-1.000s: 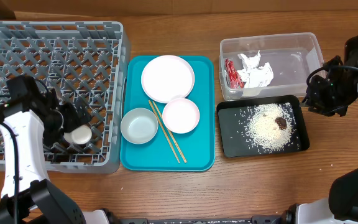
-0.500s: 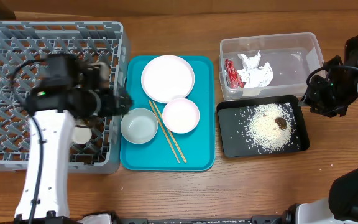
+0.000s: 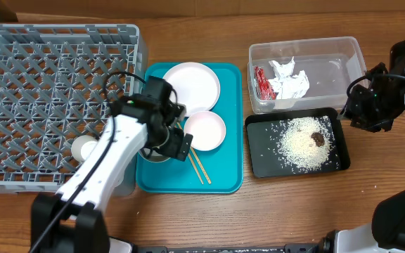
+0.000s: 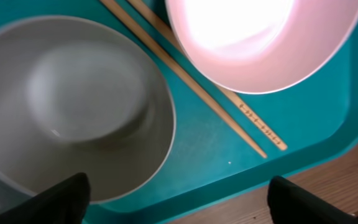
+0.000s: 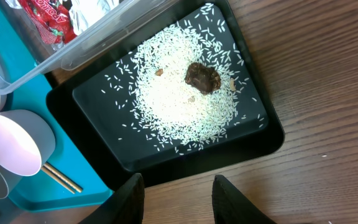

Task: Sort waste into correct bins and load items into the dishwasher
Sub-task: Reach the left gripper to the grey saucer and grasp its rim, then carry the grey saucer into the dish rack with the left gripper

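Wooden table (image 3: 294, 211): the left gripper (image 4: 185, 199), fingers parted and empty, hangs over the grey bowl (image 4: 73, 106) on the teal tray (image 4: 210, 143); a sound grasp likely means straddling its rim, clear of the chopsticks (image 4: 191, 84). Right gripper (image 5: 182, 199), also parted, holds nothing.

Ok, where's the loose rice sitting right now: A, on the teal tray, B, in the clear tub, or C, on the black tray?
C: the rice and its brown lump lie spread on the black tray, next to the clear tub.
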Motion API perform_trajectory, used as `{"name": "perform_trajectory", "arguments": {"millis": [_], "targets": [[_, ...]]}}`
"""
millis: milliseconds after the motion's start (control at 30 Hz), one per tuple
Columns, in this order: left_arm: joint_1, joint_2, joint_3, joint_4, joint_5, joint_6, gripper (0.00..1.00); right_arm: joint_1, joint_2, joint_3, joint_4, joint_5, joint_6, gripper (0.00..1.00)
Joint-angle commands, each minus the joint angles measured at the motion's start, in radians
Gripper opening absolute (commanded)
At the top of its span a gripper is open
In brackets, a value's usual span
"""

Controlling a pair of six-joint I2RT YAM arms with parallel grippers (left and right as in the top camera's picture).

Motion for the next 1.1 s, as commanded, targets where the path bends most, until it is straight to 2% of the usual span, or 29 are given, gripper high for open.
{"name": "perform_trajectory", "arguments": {"millis": [0, 100, 200, 233, 433, 500, 533, 567, 733, 1067], "targets": [[-0.019, 0.072, -0.006, 0.021, -0.043, 0.013, 0.85, 0.002, -0.021, 0.008, 0.003, -0.008, 0.0, 0.38], [-0.023, 0.132, -0.006, 0.041, -0.044, 0.013, 0.67, 0.002, -0.021, 0.008, 0.002, -0.008, 0.0, 0.38], [-0.023, 0.185, -0.006, 0.047, -0.044, 0.013, 0.59, 0.002, -0.021, 0.008, 0.002, -0.008, 0.0, 0.38], [-0.023, 0.202, -0.006, 0.049, -0.044, 0.012, 0.53, 0.002, -0.021, 0.008, 0.002, -0.008, 0.0, 0.38], [-0.023, 0.236, -0.005, 0.06, -0.044, -0.014, 0.32, 0.002, -0.021, 0.008, 0.002, -0.008, 0.0, 0.38], [-0.023, 0.233, 0.002, 0.059, -0.044, -0.02, 0.19, 0.002, -0.021, 0.008, 0.002, -0.008, 0.0, 0.38], [-0.022, 0.232, 0.016, 0.056, -0.039, -0.021, 0.08, 0.002, -0.021, 0.008, 0.002, -0.008, 0.0, 0.38], [-0.022, 0.232, 0.027, 0.055, -0.036, -0.021, 0.04, 0.002, -0.021, 0.008, 0.002, -0.008, 0.0, 0.38], [-0.022, 0.231, 0.126, 0.016, -0.011, -0.021, 0.04, 0.002, -0.021, 0.008, 0.0, -0.008, 0.0, 0.38], [0.013, 0.206, 0.486, -0.178, -0.009, -0.021, 0.04, 0.002, -0.021, 0.008, 0.0, -0.007, 0.0, 0.38]]}}
